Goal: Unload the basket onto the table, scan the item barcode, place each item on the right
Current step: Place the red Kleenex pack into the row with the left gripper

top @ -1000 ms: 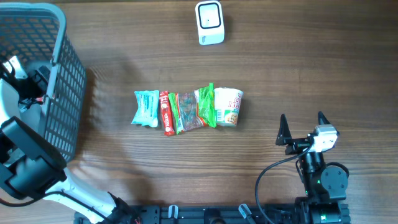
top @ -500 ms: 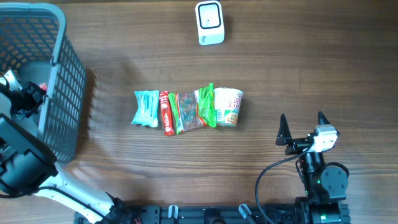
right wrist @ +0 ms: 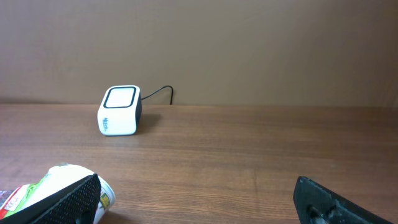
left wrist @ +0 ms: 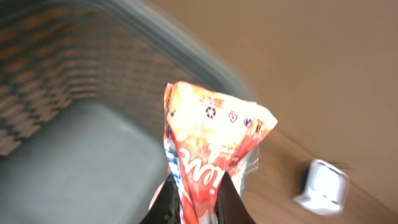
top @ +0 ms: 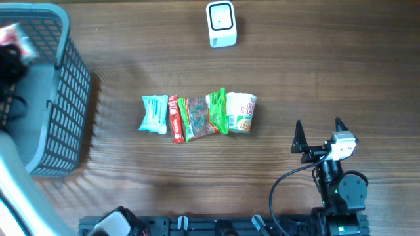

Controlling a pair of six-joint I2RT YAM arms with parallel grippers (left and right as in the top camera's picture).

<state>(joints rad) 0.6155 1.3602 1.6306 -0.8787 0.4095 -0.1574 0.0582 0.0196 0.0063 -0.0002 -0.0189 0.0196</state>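
Gripping the red-and-orange snack packet [left wrist: 211,143] by one narrow end, the left gripper [left wrist: 196,205] is closed on it, and the packet stands up from the fingers above the basket [top: 65,78] floor. From overhead the packet shows as a blur at the basket's far left corner. The right gripper [top: 319,124] rests well away from the basket with its fingers spread and empty.

Hazards:
- Slip. The hold covers only a thin strip of film, and the motion blur suggests a fast swing, so the packet could slide out or twist.
- Failed read. The barcode's position cannot be made out. If it faces away from the scanner [top: 221,24], which sits well clear of the basket, the pass would register nothing.
- Snagging on the basket wall while exiting.

Changes since one second ago: the left gripper was low inside the basket with fingers wide. It has since shut and risen. The row of snacks [top: 197,117] outside the basket and the right arm are unchanged.
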